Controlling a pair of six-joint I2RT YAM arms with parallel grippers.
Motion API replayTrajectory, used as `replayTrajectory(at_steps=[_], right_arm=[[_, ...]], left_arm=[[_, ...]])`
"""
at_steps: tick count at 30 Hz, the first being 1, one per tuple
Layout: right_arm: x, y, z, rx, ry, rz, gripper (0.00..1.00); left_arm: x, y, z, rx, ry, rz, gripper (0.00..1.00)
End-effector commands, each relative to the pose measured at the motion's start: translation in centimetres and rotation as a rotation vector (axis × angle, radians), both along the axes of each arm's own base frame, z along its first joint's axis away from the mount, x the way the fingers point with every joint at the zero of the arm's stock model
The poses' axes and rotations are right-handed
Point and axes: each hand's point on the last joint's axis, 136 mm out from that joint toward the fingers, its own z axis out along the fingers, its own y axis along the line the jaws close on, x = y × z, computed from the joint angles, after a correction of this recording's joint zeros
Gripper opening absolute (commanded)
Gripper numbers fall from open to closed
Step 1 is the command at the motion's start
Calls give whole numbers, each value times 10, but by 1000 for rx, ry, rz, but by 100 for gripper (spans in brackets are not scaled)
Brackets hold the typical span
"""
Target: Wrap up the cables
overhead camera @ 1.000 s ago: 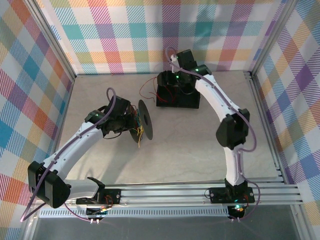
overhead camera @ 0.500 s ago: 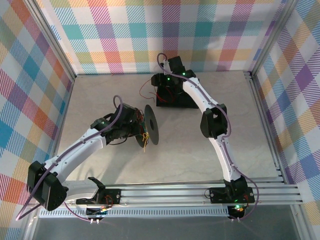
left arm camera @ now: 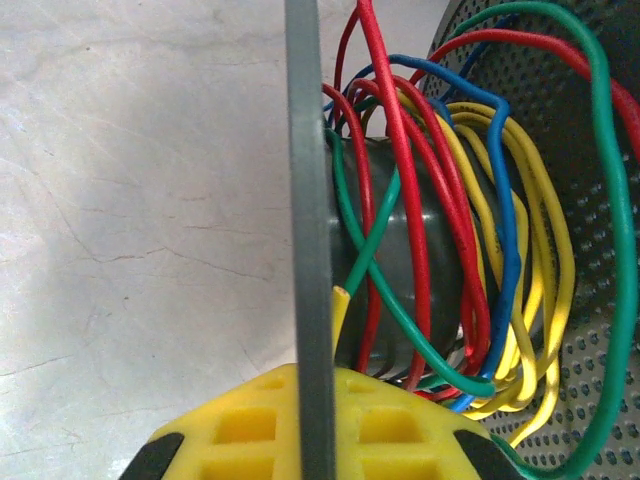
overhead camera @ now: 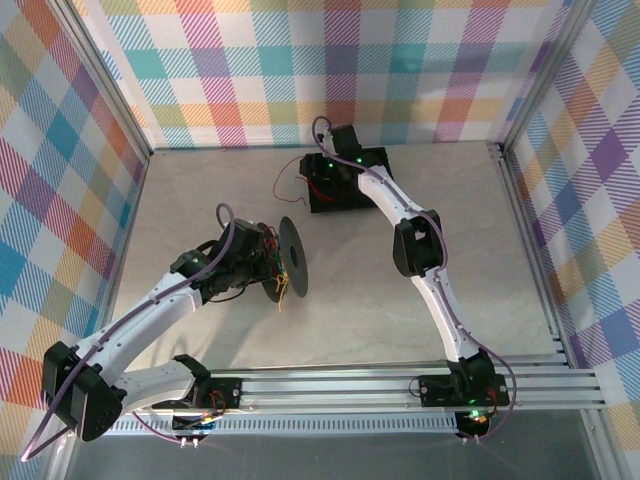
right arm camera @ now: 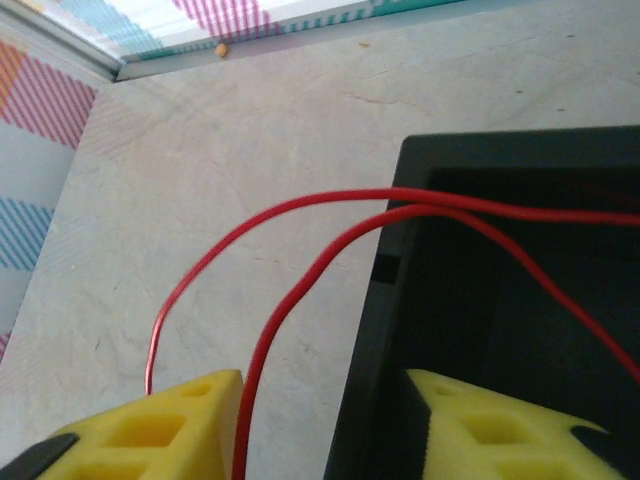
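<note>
left gripper (overhead camera: pixel 272 262) is clamped tight on the spool (overhead camera: pixel 291 258), which stands on edge a bit left of the middle of the worktop (overhead camera: pixel 420 300). can't tell if it's resting on the surface or held just off it. from the left wrist you can see the thin grey flange running straight down between the yellow fingers (left arm camera: pixel 240 430), so that's the part it's pinching. most of the cables (left arm camera: pixel 440 260) are on that spool: red, yellow, green and blue strands looped loosely round the dark core between the two flanges, crossing over each other. in the top view a couple of yellow ends dangle below it

right arm is stretched out to the black box (overhead camera: pixel 335 200) at the middle of the worktop's far edge. right gripper (right arm camera: pixel 330 430) has its jaws apart, with the box's wall standing in the gap. one red cable (right arm camera: pixel 300 205) comes out of the box as a doubled strand, arcs over the wall above the bare worktop and curves down beside the finger outside the box. can't tell if it touches that finger, but nothing is pinched
</note>
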Motion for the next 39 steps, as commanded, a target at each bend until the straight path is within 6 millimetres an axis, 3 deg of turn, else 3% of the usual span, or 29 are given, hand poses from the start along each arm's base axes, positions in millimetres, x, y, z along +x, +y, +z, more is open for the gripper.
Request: replayTrajectory(at_steps=[1, 7, 14, 22, 24, 28, 33, 39], right_arm=[[-2, 15, 17, 70, -15, 25, 41], [-7, 21, 28, 109, -3, 43, 31], [-16, 13, 60, 90, -19, 37, 29], [-27, -4, 78, 22, -23, 1, 3], [-31, -7, 86, 20, -32, 4, 0], [-41, -11, 118, 54, -85, 10, 0], [-56, -22, 177, 103, -205, -8, 0], [-88, -51, 248, 126, -353, -54, 0]], left_arm=[[14, -3, 23, -23, -106, 3, 0], [19, -5, 12, -2, -85, 4, 0], [16, 2, 10, 21, -76, 20, 0], [15, 11, 15, 39, -76, 34, 0], [15, 11, 15, 36, -74, 34, 0], [15, 12, 14, 28, -67, 38, 0], [16, 15, 15, 27, -57, 45, 0], [19, 13, 20, 30, -52, 36, 0]])
